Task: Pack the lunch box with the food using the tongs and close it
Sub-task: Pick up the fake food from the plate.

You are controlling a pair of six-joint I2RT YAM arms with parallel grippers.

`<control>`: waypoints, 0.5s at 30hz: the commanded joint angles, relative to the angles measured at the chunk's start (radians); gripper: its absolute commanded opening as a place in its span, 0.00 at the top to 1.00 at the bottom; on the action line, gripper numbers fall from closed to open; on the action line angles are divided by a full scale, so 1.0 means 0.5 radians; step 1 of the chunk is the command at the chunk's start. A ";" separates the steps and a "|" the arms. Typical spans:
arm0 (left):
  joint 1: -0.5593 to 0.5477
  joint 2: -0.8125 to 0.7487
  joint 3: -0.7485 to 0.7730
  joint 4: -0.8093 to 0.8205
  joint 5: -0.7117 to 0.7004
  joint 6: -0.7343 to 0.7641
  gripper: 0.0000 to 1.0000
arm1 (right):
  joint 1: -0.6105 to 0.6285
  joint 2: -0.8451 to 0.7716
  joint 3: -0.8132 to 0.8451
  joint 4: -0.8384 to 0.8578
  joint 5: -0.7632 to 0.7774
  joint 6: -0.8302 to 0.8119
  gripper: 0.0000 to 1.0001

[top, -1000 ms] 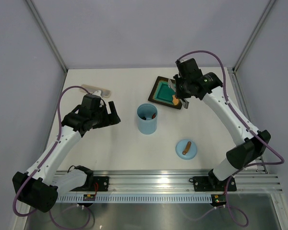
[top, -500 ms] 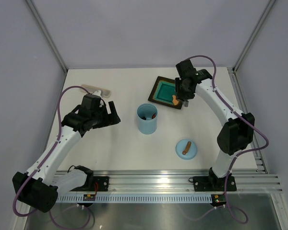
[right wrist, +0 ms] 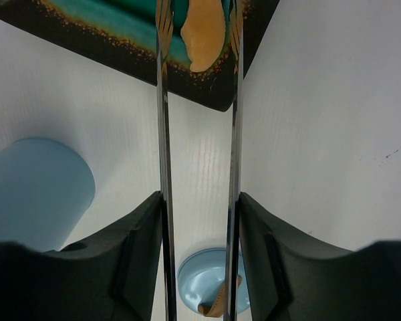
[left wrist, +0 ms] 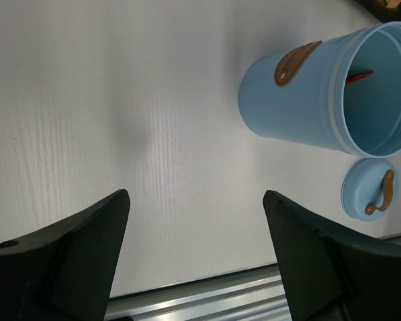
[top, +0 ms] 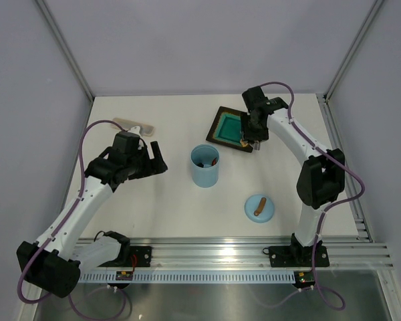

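- White table [top: 154, 214], grey walls; lid [top: 259, 207] lies handle-up nr the near-right edge, off the box.
- Mid-table: lunch box [top: 205, 167] upright, open, one reddish bit [left wrist: 359, 76] inside.
- Beside it, toward the table's left edge: left gripper [left wrist: 194, 197] hovers, jaws wide, nothing in them.
- Far right: right gripper [right wrist: 199, 198] grips the tongs [right wrist: 164, 134] only partway, so the tong arms stand apart, straddling an orange food piece [right wrist: 202, 37] at the near-right corner of the teal plate [right wrist: 87, 41].
- Step, I'd say: pinch this piece. Squeeze slowly w/ tips level either side; it looks smooth and could squirt out over the rim. Lift straight up before swinging to the box.
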 commanded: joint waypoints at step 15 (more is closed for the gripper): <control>0.012 -0.058 -0.024 0.062 0.025 0.021 0.15 | -0.015 0.103 0.003 0.029 0.004 -0.068 0.44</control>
